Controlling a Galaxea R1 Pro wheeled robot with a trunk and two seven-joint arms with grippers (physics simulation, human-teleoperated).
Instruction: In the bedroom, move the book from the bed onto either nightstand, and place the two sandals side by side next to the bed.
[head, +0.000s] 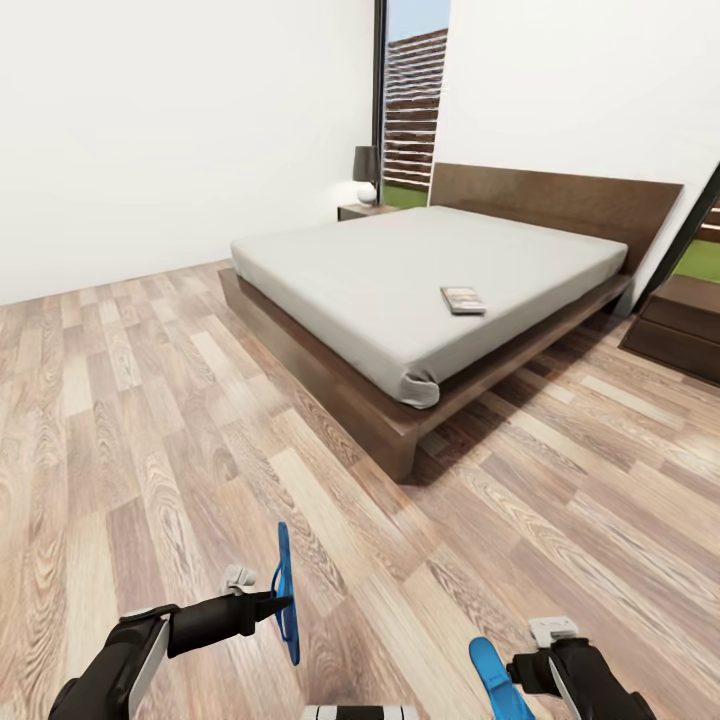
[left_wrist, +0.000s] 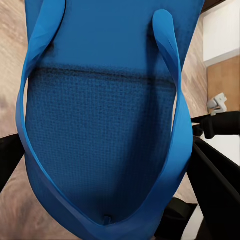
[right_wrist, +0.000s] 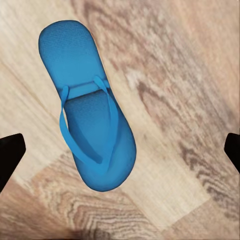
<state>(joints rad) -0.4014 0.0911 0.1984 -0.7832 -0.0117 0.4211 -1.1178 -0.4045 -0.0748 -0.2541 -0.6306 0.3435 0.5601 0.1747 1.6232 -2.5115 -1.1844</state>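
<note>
White-walled bedroom with a wood-plank floor and a tall dark-framed window in the corner. Low dark-brown bed with a grey mattress and flat headboard, angled across the upper middle of the head view. Dark nightstand at the bed's far side by the window, carrying a small lamp; second nightstand at the right edge, near the headboard. Small dark book flat on the mattress, toward the bed's near right edge. Left hand low at the left, clamped on one blue sandal held on edge, upright above the floor; strap side close in the left wrist view. Other sandal flat on the floor, sole down, between the spread fingers of the right hand, untouched. Same sandal at the head view's bottom edge, just beside the right arm.
</note>
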